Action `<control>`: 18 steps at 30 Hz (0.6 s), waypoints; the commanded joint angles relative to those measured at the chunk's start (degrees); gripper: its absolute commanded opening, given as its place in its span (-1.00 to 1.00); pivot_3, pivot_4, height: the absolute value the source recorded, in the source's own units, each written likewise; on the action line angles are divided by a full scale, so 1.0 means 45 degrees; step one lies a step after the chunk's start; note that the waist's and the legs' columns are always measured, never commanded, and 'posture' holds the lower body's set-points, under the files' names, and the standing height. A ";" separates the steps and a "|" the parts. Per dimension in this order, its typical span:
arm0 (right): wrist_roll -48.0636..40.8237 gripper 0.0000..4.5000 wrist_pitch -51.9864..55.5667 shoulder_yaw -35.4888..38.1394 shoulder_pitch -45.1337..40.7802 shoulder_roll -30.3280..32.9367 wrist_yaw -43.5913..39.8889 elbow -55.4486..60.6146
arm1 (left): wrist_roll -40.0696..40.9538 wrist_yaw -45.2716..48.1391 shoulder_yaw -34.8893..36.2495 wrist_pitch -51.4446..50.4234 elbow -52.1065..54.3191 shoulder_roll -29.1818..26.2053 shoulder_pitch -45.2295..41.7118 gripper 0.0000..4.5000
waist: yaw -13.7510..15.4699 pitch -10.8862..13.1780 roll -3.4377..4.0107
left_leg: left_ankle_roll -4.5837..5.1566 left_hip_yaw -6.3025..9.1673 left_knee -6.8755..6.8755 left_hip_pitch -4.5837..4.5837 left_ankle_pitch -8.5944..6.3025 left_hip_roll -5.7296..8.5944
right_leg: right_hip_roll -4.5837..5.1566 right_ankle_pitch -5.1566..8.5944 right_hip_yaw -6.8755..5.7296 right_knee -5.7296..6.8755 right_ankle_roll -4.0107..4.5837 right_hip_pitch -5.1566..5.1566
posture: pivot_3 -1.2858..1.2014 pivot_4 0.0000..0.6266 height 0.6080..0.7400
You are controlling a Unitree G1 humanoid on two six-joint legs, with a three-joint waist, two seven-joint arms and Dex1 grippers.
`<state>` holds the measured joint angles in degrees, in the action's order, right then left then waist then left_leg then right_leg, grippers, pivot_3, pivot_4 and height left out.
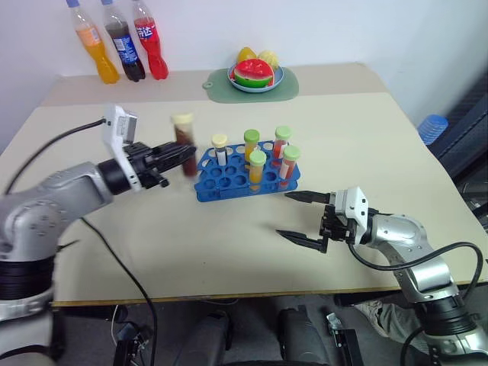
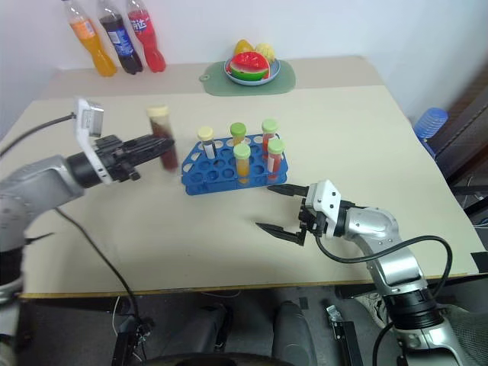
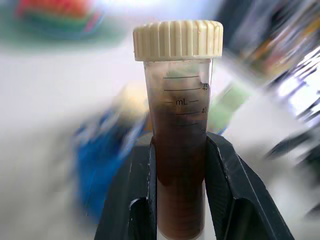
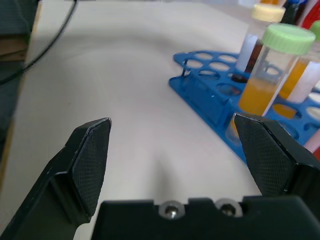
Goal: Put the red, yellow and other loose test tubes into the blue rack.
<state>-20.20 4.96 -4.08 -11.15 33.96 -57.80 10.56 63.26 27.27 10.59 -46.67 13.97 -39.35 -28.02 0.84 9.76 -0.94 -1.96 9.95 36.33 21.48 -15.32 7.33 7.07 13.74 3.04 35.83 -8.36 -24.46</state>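
Landmark: the blue rack [image 1: 245,177] near the middle of the table [image 1: 191,252].

Left of the rack, the left gripper [image 1: 180,155] is raised above the table, clamped on a brown tube [image 1: 184,143] with a cream cap. The tube stands upright between the two black fingers [image 3: 130,200], which grip its lower half; its cap end is up. It hangs just beside the rack's left end, clear of the holes.

In the rack stand five tubes: a cream-capped one [image 1: 219,149] at the back left, then green-capped ones [image 1: 252,145] with yellow or orange and red fill toward the right end. The holes at the left and front are empty.

Right of the rack and nearer the robot, the right gripper [image 1: 298,216] hovers low over the table with its fingers [image 4: 90,160] wide apart and nothing between them. It points toward the rack's front right corner, near it but not touching.

Behind the rack, at the far edge, stand three bottles [image 1: 122,42] to the left and a fruit plate [image 1: 256,76] on a green mat [image 1: 221,90].
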 commanded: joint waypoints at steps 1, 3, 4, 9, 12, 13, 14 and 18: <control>0.0310 0.93 -0.0405 0.0274 0.0169 -0.0265 0.0696 0.0278 | -0.2673 0.1590 -0.0877 0.2751 -0.0740 0.0636 -0.0389 -0.68 | -0.0027 0.0000 0.0001 | 0.0002 -0.0008 -0.0001 -0.0003 -0.0002 0.0000 | 0.0000 -0.0001 0.0004 -0.0001 -0.0001 -0.0001 | 0.03 -0.52 1.00; 0.0512 0.93 -0.0581 0.0373 0.0349 -0.0470 0.1208 0.0386 | -0.4529 0.2754 -0.1721 0.4758 -0.1796 0.1101 -0.0508 -0.68 | -0.0058 -0.0005 0.0008 | 0.0002 -0.0016 -0.0016 -0.0012 -0.0001 -0.0008 | -0.0006 -0.0001 0.0006 -0.0006 0.0000 -0.0004 | 0.03 -0.52 1.00; 0.0583 0.93 -0.0616 0.0430 0.0421 -0.0571 0.1475 0.0465 | -0.5063 0.3254 -0.1926 0.5521 -0.2400 0.1387 -0.0622 -0.68 | -0.0061 -0.0005 0.0009 | 0.0002 -0.0019 -0.0020 -0.0012 -0.0002 -0.0016 | -0.0013 -0.0001 0.0007 -0.0009 0.0001 -0.0007 | 0.03 -0.52 1.00; 0.0857 0.93 -0.0689 0.0500 0.0944 -0.0897 0.2432 0.0973 | -0.6256 0.5090 -0.2402 0.6971 -0.4561 0.2246 -0.1094 -0.68 | -0.0042 -0.0003 0.0007 | 0.0003 -0.0017 -0.0020 -0.0005 -0.0003 -0.0026 | -0.0028 -0.0009 0.0007 -0.0029 0.0011 -0.0008 | 0.03 -0.52 1.00; 0.0952 0.93 -0.0716 0.0479 0.1137 -0.0948 0.2703 0.1113 | -0.7067 0.5612 -0.2562 0.7719 -0.5644 0.2581 -0.1382 -0.68 | -0.0040 -0.0003 0.0006 | 0.0005 -0.0014 -0.0015 -0.0002 -0.0004 -0.0026 | -0.0029 -0.0011 0.0005 -0.0031 0.0007 -0.0007 | 0.03 -0.52 1.00; 0.0976 0.93 -0.0724 0.0475 0.1158 -0.0954 0.2765 0.1130 | -0.7382 0.5737 -0.2668 0.7966 -0.5986 0.2668 -0.1486 -0.68 | -0.0041 -0.0003 0.0007 | 0.0005 -0.0014 -0.0014 -0.0002 -0.0004 -0.0026 | -0.0029 -0.0012 0.0006 -0.0030 0.0005 -0.0006 | 0.03 -0.52 1.00; 0.0989 0.93 -0.0736 0.0489 0.1187 -0.0956 0.2832 0.1147 | -0.7746 0.5739 -0.2771 0.8245 -0.6343 0.2776 -0.1570 -0.68 | -0.0043 -0.0003 0.0006 | 0.0005 -0.0014 -0.0015 -0.0003 -0.0004 -0.0026 | -0.0029 -0.0012 0.0006 -0.0030 0.0004 -0.0006 | 0.03 -0.52 1.00; 0.1042 0.93 -0.0796 0.0482 0.1202 -0.0978 0.3061 0.1161 | -0.8629 0.6111 -0.2991 0.8984 -0.7258 0.3106 -0.1629 -0.68 | -0.0075 -0.0004 0.0006 | 0.0006 -0.0013 -0.0018 -0.0005 -0.0004 -0.0027 | -0.0032 -0.0013 0.0006 -0.0030 0.0003 -0.0007 | 0.03 -0.52 1.00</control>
<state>-15.61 2.77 -3.00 -5.68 30.11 -44.69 13.43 25.90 53.56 -2.76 -8.17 -17.98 -25.57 -34.59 0.50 9.74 -0.91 -1.94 9.91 36.25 21.46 -15.34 7.20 6.91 13.69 3.07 35.70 -8.35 -24.50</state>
